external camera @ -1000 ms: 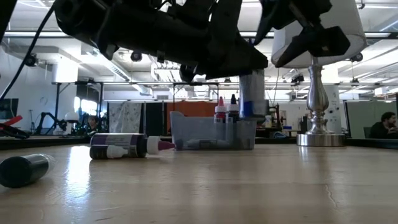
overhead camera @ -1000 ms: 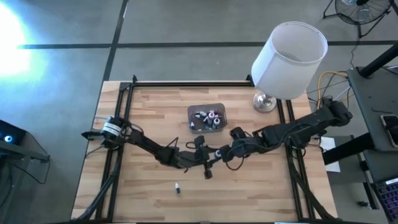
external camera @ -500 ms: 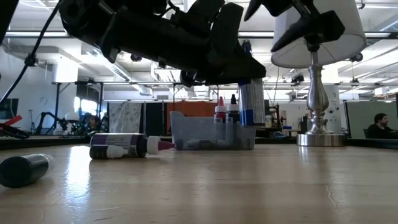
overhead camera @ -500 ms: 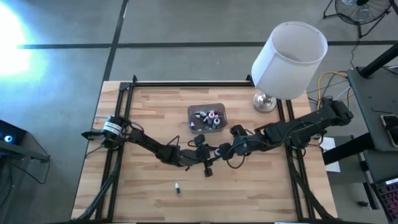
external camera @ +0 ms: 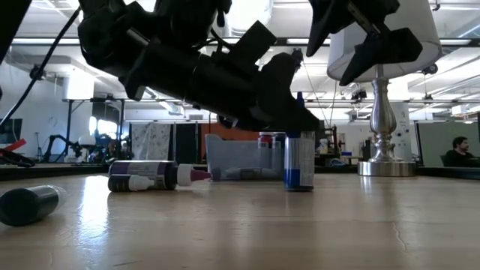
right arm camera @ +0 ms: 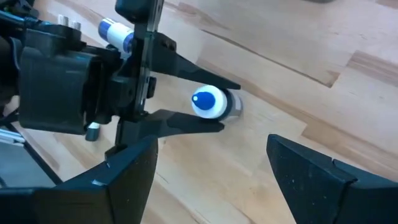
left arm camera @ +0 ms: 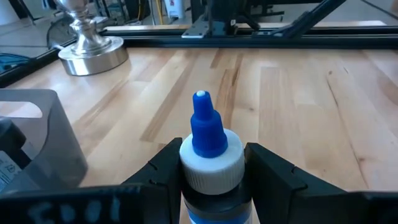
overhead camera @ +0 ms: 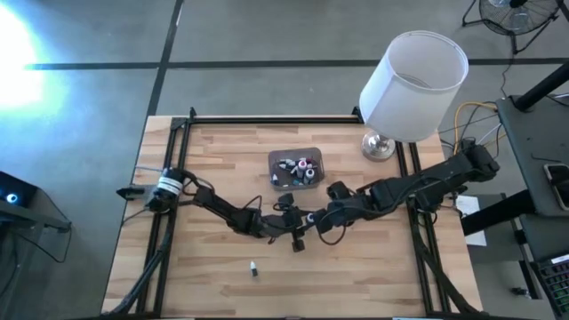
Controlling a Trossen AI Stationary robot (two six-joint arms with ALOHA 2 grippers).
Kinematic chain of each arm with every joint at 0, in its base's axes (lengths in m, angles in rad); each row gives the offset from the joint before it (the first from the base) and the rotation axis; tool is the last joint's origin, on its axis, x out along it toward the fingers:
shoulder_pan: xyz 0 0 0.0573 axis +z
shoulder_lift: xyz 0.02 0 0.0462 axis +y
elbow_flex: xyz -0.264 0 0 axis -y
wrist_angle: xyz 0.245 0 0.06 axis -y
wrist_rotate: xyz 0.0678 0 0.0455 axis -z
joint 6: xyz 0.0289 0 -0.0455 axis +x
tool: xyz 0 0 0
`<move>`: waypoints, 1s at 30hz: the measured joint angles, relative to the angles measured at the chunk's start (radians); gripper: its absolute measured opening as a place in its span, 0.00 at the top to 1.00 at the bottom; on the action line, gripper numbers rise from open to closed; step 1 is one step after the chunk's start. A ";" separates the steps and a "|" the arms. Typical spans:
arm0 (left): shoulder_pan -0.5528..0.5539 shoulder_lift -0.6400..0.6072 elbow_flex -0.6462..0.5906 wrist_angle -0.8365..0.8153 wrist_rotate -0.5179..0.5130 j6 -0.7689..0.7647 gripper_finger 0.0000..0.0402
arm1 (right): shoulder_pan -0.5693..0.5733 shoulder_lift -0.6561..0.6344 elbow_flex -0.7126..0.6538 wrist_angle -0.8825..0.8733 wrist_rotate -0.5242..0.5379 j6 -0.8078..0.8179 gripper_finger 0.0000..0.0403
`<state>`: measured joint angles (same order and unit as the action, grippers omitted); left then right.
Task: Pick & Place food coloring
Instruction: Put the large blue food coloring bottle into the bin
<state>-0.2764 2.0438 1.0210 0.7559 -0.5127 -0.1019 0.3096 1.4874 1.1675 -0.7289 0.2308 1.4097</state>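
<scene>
A small food coloring bottle [left arm camera: 208,146] with a blue tip and white collar stands upright on the wooden table [overhead camera: 373,276], in front of the grey tub [overhead camera: 296,167]. My left gripper [left arm camera: 211,167] is shut on it. My right gripper [right arm camera: 211,148] hangs open just above and to one side of the bottle [right arm camera: 209,102] without touching it. The tub holds several more small bottles. A purple bottle [external camera: 154,176] and a dark one [external camera: 30,204] lie on their sides on the table. My left gripper pinches the bottle's body just under the white collar [left arm camera: 211,186] between its two fingers [left arm camera: 163,174]. The fingers come from the table's left, nearly level and tipped a little down. The bottle stands upright with its base [external camera: 299,186] on the table.
A lamp with a white shade [overhead camera: 413,80] and silver base [overhead camera: 379,147] stands at the far right. A tiny bottle [overhead camera: 254,268] lies toward the near edge. The black frame rails [overhead camera: 267,118] run along the table's far edge and sides. Bare wood lies near and right.
My left gripper has gone down with the blue-tipped bottle. The bottle hung clear of the table before and now stands on its base, still upright. My right gripper has stayed above it.
</scene>
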 joint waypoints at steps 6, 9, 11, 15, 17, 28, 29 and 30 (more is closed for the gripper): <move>-0.002 -0.001 0.000 0.001 -0.009 -0.002 0.71 | 0.000 0.003 0.000 0.000 -0.001 -0.003 0.27; -0.010 -0.002 0.000 0.000 -0.042 -0.001 0.70 | 0.000 0.002 0.000 0.000 -0.002 -0.006 0.27; -0.014 -0.002 0.000 0.000 -0.052 0.000 0.67 | 0.000 0.002 0.000 0.000 -0.002 -0.009 0.28; -0.019 -0.002 0.000 -0.004 -0.068 0.018 0.58 | 0.000 0.002 0.000 -0.001 -0.004 -0.015 0.28; -0.023 -0.003 0.000 -0.004 -0.103 0.027 0.54 | 0.000 0.002 0.000 -0.005 -0.004 -0.016 0.27; -0.080 -0.051 0.000 -0.036 -0.227 0.063 0.49 | 0.000 0.002 -0.001 -0.033 -0.015 -0.028 0.27; -0.090 -0.066 0.000 -0.056 -0.228 0.061 0.49 | 0.000 0.002 -0.001 -0.033 -0.024 -0.042 0.27; -0.099 -0.077 0.000 -0.079 -0.230 0.056 0.49 | 0.000 0.002 0.000 -0.032 -0.028 -0.060 0.27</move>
<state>-0.3758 1.9668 1.0210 0.6772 -0.7429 -0.0456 0.3092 1.4895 1.1672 -0.7612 0.2032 1.3498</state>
